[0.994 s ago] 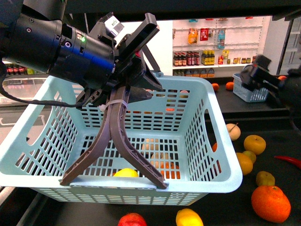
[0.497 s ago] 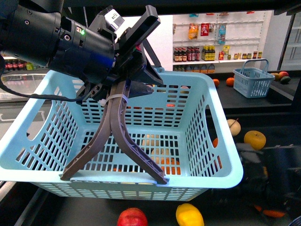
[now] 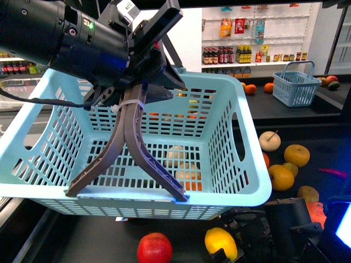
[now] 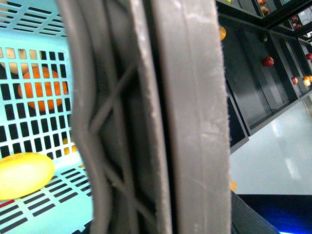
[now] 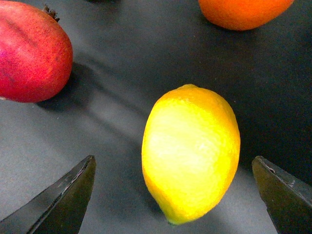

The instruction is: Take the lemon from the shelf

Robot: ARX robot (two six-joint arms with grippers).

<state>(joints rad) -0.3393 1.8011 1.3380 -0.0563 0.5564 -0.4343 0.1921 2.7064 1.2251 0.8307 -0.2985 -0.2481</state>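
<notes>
The lemon (image 3: pixel 220 243), bright yellow and oval, lies on the black deck of the shelf (image 3: pixel 82 241), just in front of the basket. In the right wrist view the lemon (image 5: pixel 191 151) lies between the two dark fingers of my right gripper (image 5: pixel 173 161), which is open and not touching it. The right arm's black wrist (image 3: pixel 279 227) hangs low beside the lemon. My left gripper (image 3: pixel 140 82) is shut on the brown basket handle (image 3: pixel 129 148) and holds the light blue basket (image 3: pixel 241 164) up. The handle (image 4: pixel 161 122) fills the left wrist view.
A red fruit (image 3: pixel 154 247) lies close to the lemon, also in the right wrist view (image 5: pixel 31 53), with an orange (image 5: pixel 241 12) beyond. Yellow-orange stemmed fruits (image 3: pixel 296 154) lie further right. A yellow oval fruit (image 4: pixel 24 173) and an orange (image 4: pixel 41 87) show at the basket's mesh.
My right arm came from the far right back down to the front of the shelf and now sits over the lemon. The basket stays held and has shifted a little left.
</notes>
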